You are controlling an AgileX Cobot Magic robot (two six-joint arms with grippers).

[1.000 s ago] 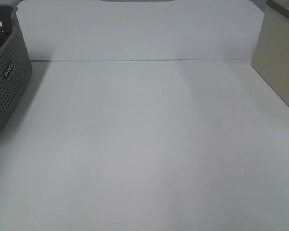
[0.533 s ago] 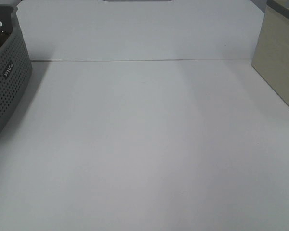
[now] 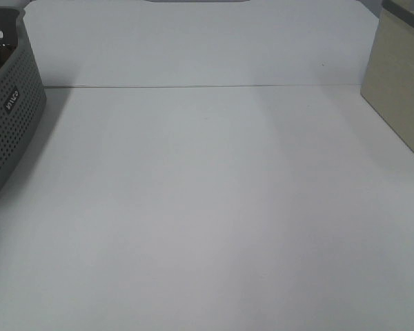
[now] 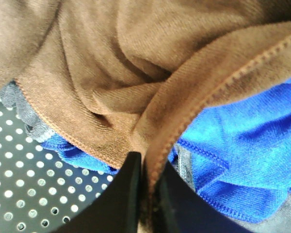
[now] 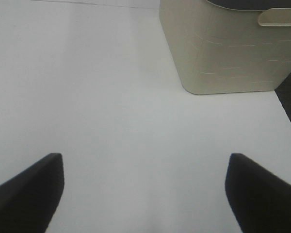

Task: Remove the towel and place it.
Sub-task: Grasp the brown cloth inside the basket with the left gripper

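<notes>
Presently my left pincer (image 4: 146, 164) is clenched on a hemmed fold of the towel (image 4: 111, 82), which lies in the basket (image 3: 7, 117) at the high view's left edge, over a blue cloth (image 4: 242, 145). Right pincer (image 5: 144, 165) hangs released over the table (image 5: 111, 97). I should lift slowly and straight up, so the blue cloth is not dragged out too.

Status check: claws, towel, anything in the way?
Left claw shut on towel hem. Right claw open, empty. Blue cloth beneath towel.

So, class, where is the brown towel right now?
Only the left wrist view shows it: the brown towel lies in the grey perforated basket over a blue cloth, one hem fold pinched in the left claw.
</notes>
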